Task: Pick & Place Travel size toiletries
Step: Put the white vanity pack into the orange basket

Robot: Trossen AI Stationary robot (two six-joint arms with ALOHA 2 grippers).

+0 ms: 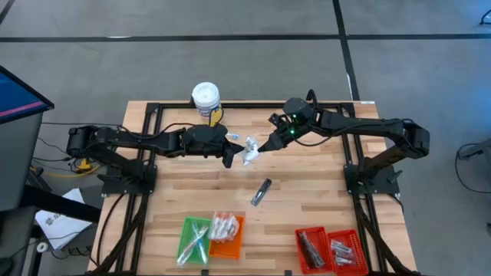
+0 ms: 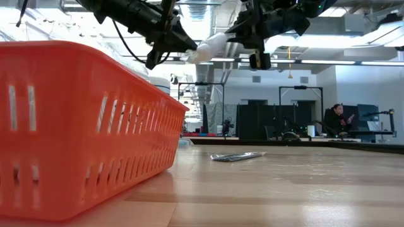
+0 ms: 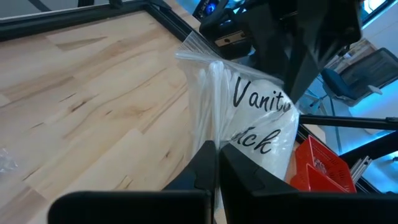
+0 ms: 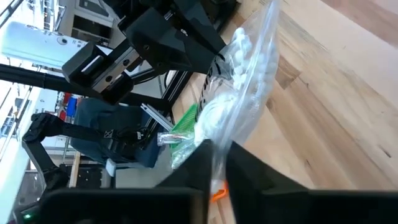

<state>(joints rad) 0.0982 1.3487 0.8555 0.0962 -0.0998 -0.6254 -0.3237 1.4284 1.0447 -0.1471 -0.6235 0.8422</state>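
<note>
Packet of white crinkly plastic with dark lettering hangs in the air above the middle of the worktop, and we see it held from both sides. The left gripper has its fingers pressed together on one end of the packet; in the left wrist view the clear film passes between the two dark fingers. The right gripper meets the packet from the opposite side, and in the right wrist view its fingers pinch the clear edge of the same packet.

A slim dark tube lies flat on the worktop, nearer the front edge than the packet and well apart from it. Along the front edge we find a green tray touching an orange tray, both holding small items, and two red trays toward the right arm's side. A white-lidded tub stands at the back edge.
</note>
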